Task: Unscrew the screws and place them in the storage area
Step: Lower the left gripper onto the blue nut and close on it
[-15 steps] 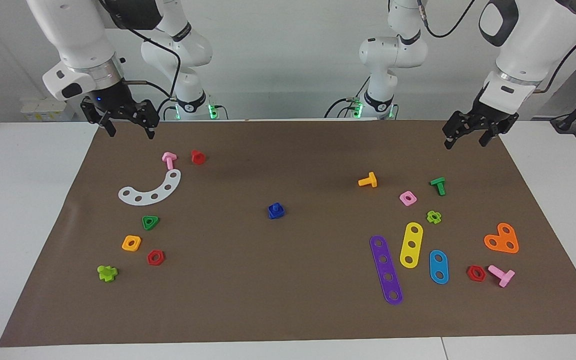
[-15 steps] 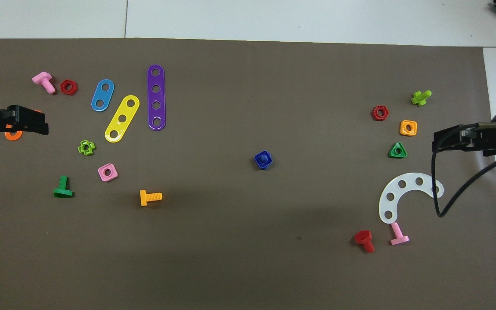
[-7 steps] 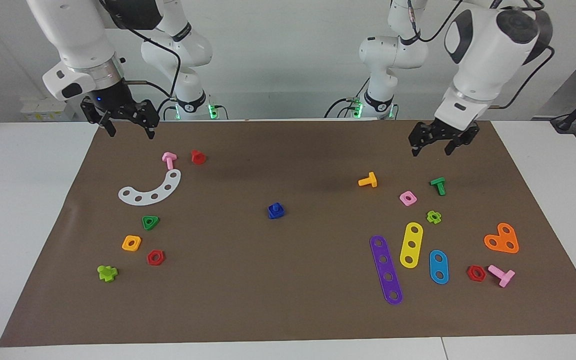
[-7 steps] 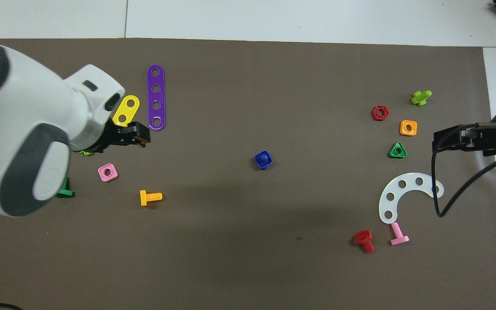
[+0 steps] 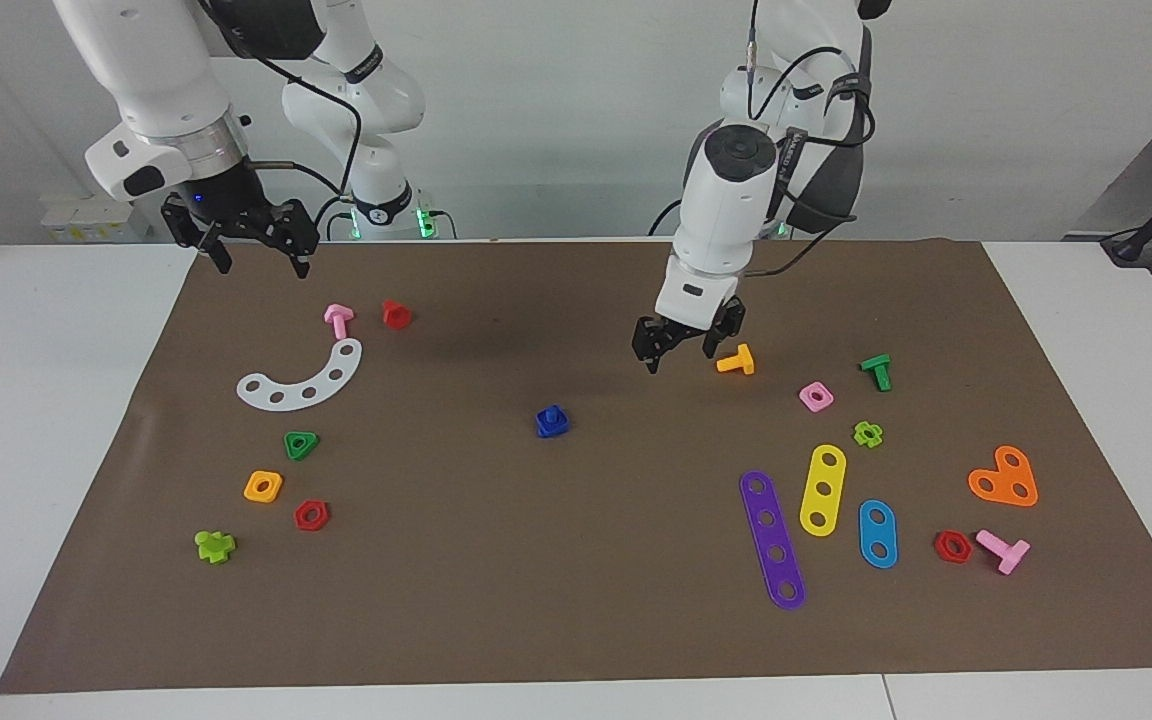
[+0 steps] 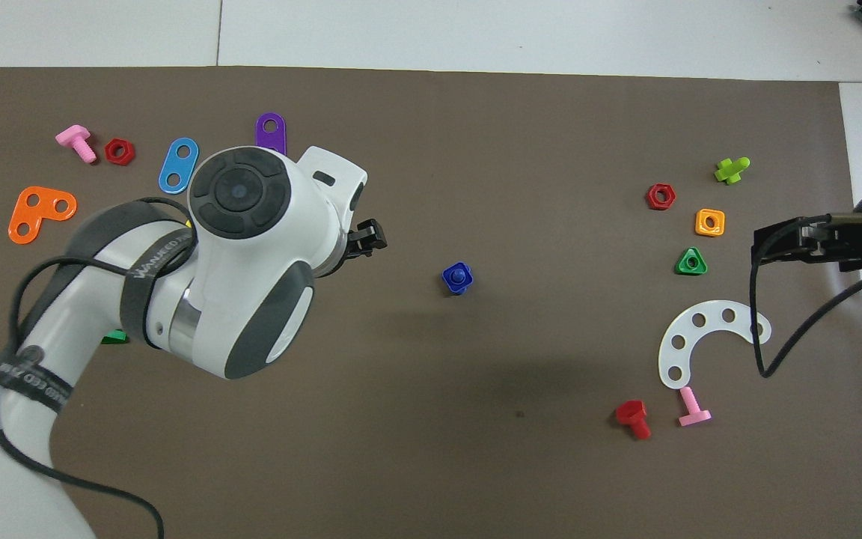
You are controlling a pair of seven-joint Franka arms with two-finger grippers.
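A small blue screw [image 5: 552,421] stands in the middle of the brown paper mat [image 5: 576,600], its stub pointing up from a flat blue base; it also shows in the overhead view [image 6: 458,278]. I cannot tell whether a nut sits on it. My left gripper [image 5: 678,350] is open and empty, well above the mat, between the purple plate and the blue screw. In the overhead view only its fingertips [image 6: 373,238] show past the arm. My right gripper [image 5: 256,255] is open and empty, waiting high over the right arm's end of the mat.
Toward the right arm's end lie a white curved plate [image 5: 302,379], a pink bolt [image 5: 338,319], a red bolt [image 5: 395,313] and several nuts. Toward the left arm's end lie purple [image 5: 773,539], yellow [image 5: 823,489], blue and orange plates, plus bolts and nuts.
My left arm has swung from the left arm's end of the mat toward the middle and come lower, still moving toward the blue screw. The right arm has not moved.
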